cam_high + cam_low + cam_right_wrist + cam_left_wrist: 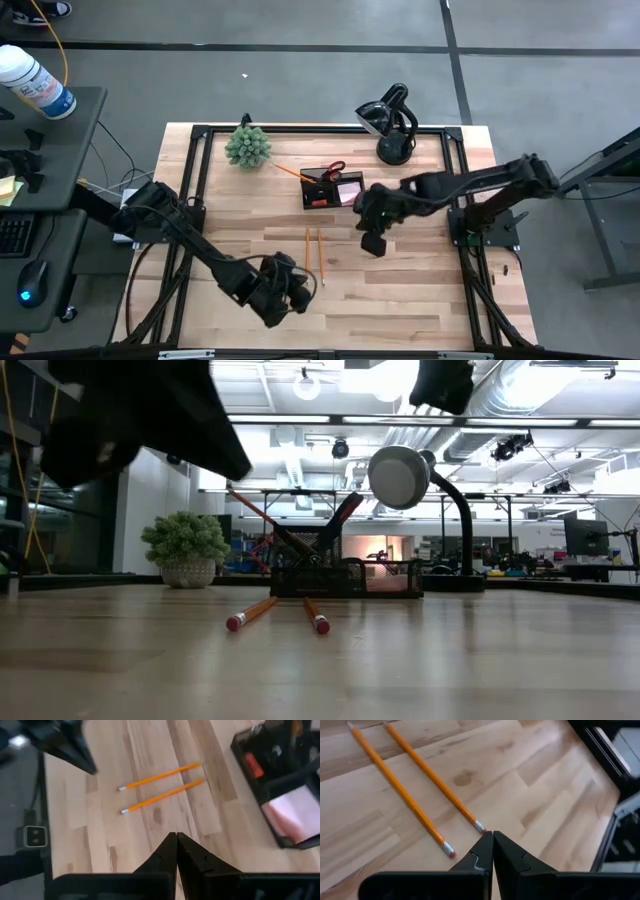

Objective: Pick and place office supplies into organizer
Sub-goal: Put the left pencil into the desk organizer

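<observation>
Pencils, two of them, are lying loose and nearly parallel on the bare wood of the worktop (420,290), one (308,247) just beside the other (321,255), in front of the organizer (330,192) and apart from it. In the low view their red eraser ends are pointing toward the camera. The organizer is sitting toward the back of the worktop, between the small green plant (248,146) and the black desk lamp (392,125). Red-handled scissors (333,170) are standing in it, another pencil (290,172) is leaning out of it toward the plant, and a pink sticky-note pad (350,192) is lying in the compartment on its lamp side.

The left pincer (290,296) is hanging near the front edge of the worktop, close to the eraser ends of the two loose pencils; its fingers (481,854) are pressing together with nothing between them. The right pincer (373,243) is hovering above the wood just in front of the organizer's lamp-side corner, its fingers (167,851) likewise meeting tip to tip and gripping nothing.
</observation>
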### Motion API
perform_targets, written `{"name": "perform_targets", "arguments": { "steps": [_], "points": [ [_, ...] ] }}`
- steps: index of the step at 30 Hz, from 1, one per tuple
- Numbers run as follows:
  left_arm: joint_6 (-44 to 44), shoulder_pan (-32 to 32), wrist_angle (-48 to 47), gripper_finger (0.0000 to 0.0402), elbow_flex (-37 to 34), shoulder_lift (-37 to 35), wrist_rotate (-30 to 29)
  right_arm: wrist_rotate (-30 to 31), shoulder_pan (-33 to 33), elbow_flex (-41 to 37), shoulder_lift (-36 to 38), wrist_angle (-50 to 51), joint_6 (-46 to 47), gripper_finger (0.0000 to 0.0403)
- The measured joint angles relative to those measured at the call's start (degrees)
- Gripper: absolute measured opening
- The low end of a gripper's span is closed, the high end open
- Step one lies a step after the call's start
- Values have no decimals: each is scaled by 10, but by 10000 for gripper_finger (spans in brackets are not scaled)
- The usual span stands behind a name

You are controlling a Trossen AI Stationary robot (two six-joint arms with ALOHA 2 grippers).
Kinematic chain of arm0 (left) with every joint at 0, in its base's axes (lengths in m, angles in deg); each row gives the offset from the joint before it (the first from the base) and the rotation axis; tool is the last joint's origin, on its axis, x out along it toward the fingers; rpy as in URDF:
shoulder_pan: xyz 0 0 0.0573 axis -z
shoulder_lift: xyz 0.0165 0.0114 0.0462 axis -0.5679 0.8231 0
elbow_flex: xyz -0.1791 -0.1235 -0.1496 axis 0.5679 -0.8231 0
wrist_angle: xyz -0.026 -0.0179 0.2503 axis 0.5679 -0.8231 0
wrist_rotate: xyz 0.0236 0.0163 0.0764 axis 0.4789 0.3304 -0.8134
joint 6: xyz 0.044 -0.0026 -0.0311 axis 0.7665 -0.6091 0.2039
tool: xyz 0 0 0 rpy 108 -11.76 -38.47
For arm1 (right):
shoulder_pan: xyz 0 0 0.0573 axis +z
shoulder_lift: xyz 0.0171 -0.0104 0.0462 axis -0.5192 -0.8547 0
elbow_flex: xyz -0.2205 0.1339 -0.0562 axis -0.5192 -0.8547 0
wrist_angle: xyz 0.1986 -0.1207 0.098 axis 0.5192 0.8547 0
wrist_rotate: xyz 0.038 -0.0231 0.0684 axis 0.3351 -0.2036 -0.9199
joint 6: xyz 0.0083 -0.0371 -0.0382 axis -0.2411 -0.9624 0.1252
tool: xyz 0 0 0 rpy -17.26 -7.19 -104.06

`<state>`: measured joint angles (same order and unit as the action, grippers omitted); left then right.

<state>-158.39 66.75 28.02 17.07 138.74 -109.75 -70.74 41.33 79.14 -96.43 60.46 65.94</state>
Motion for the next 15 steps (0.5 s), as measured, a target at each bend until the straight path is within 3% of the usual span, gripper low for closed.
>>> {"name": "perform_targets", "arguments": {
  "steps": [6,10,15],
  "points": [
    [-78,-36,-37,0,21,0,31,-62,-27,0,25,1,-106,3],
    [-109,-60,-148,0,80,10,85,-109,-30,0,25,7,-198,2],
    [-140,-75,-281,0,172,37,128,-122,-50,0,25,15,-207,5]
  ]
}}
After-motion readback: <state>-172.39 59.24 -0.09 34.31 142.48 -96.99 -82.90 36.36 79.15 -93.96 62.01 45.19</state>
